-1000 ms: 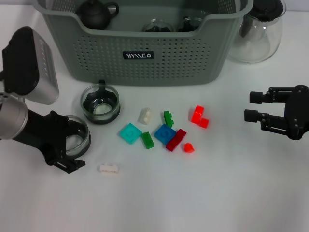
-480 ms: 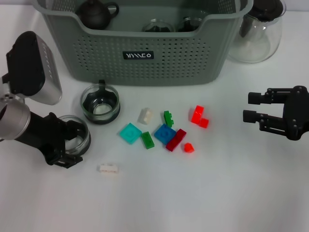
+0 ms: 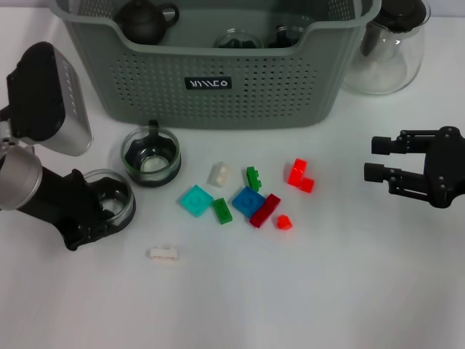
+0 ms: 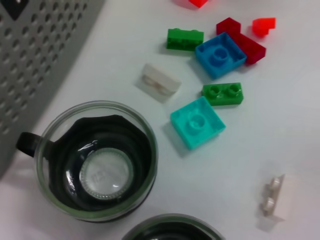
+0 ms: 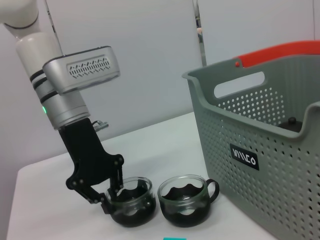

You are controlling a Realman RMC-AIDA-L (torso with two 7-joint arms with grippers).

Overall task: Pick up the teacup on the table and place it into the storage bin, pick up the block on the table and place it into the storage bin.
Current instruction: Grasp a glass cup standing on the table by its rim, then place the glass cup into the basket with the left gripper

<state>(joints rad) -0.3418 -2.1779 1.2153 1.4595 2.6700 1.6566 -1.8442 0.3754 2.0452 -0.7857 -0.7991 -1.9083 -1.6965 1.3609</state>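
Note:
A glass teacup (image 3: pixel 110 205) with a dark inside stands on the white table at the left, and my left gripper (image 3: pixel 98 215) is closing on it. The right wrist view shows the same thing, the left gripper (image 5: pixel 112 192) closing on that teacup (image 5: pixel 131 201) at its rim. A second teacup (image 3: pixel 150 155) with a black handle stands just beyond it, in front of the grey-green storage bin (image 3: pixel 218 80). Several blocks lie mid-table, among them a cyan block (image 3: pixel 196 200), a blue block (image 3: pixel 248 201) and a red block (image 3: pixel 298 174). My right gripper (image 3: pixel 374 159) hovers open at the right, holding nothing.
A white block (image 3: pixel 164 253) lies alone near the front. A clear glass pitcher (image 3: pixel 385 51) stands right of the bin. Inside the bin are a dark teapot (image 3: pixel 145 18) and some glassware. The left wrist view shows the second teacup (image 4: pixel 97 160) and the blocks.
My left gripper's fingers are drawing together onto the teacup, and the arm has shifted slightly. The right gripper has barely moved.

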